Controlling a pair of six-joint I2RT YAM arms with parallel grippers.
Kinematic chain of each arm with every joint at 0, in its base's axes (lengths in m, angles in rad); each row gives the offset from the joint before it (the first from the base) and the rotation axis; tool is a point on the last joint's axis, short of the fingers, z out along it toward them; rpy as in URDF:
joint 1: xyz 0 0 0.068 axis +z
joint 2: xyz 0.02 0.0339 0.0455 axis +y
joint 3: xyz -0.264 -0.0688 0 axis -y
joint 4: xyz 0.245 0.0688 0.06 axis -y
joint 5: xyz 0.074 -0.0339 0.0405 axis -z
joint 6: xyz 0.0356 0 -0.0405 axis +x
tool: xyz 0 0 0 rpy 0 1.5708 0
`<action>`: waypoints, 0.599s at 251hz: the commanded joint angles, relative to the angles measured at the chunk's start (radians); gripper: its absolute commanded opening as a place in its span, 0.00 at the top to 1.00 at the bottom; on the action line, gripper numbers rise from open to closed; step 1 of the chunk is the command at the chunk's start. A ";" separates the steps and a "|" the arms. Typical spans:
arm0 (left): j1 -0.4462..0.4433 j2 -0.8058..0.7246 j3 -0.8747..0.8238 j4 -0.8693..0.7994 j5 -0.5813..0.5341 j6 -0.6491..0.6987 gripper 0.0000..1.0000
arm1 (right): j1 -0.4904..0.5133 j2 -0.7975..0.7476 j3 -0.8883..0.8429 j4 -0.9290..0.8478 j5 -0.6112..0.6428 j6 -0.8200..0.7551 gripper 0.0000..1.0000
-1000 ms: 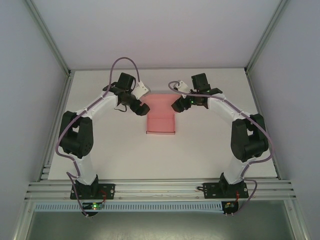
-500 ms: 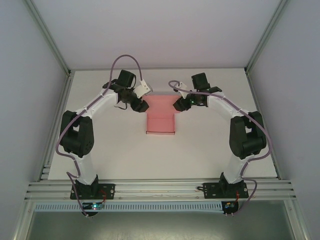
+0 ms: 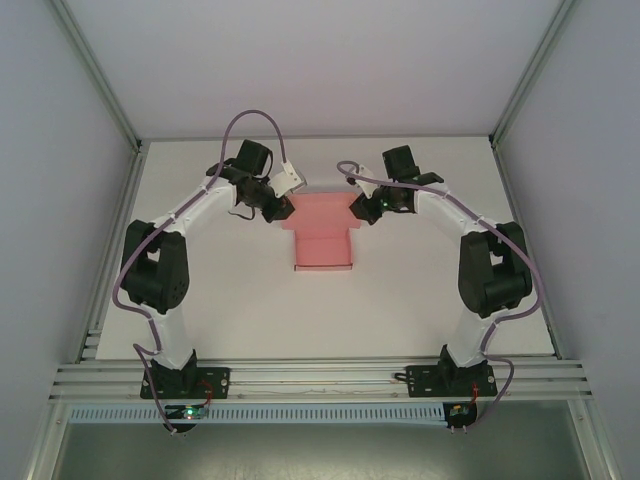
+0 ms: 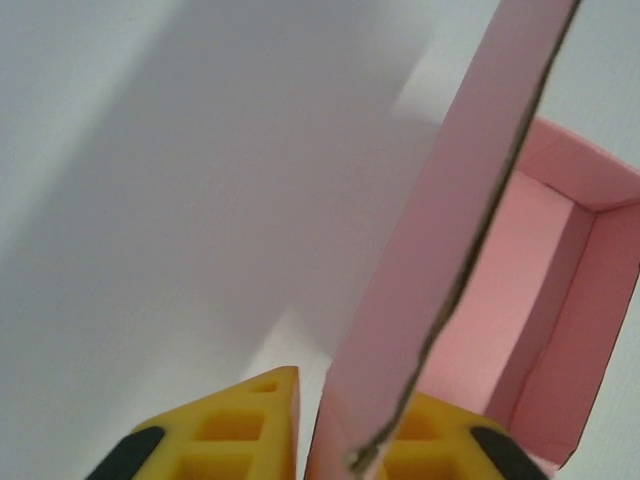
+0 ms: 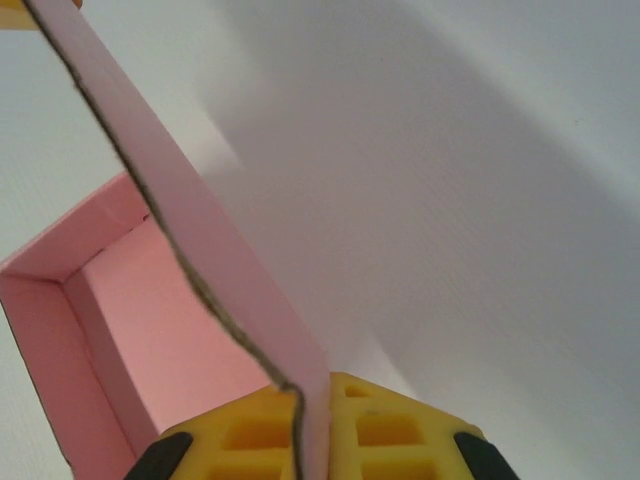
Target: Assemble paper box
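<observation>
in the top view the fingertips of the left gripper and right gripper were hidden under their own wrists, toward the far edge of the bench, and the side flaps of the paper box were covered there. in both wrist views the yellow fingers were cut off by the bottom edge, the raised flap by the top.

Grip check: right gripper clamped on a raised flap of the paper box — yellow pads pressed against either face of the card. The flap's raw edge runs from the pads up to the top-left corner. The box's open pink interior with low walls sits left of it, on the white table.
</observation>
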 commanded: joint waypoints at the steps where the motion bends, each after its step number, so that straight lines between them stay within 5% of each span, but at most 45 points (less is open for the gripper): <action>1: 0.003 0.006 0.015 -0.024 -0.046 -0.028 0.92 | -0.008 -0.022 0.006 0.001 0.027 0.039 0.97; 87: -0.100 -0.018 0.001 0.079 -0.434 -0.260 0.95 | 0.082 -0.118 -0.112 0.169 0.279 0.280 1.00; 150: -0.141 -0.070 -0.031 0.139 -0.585 -0.504 1.00 | 0.172 -0.156 -0.167 0.259 0.539 0.468 1.00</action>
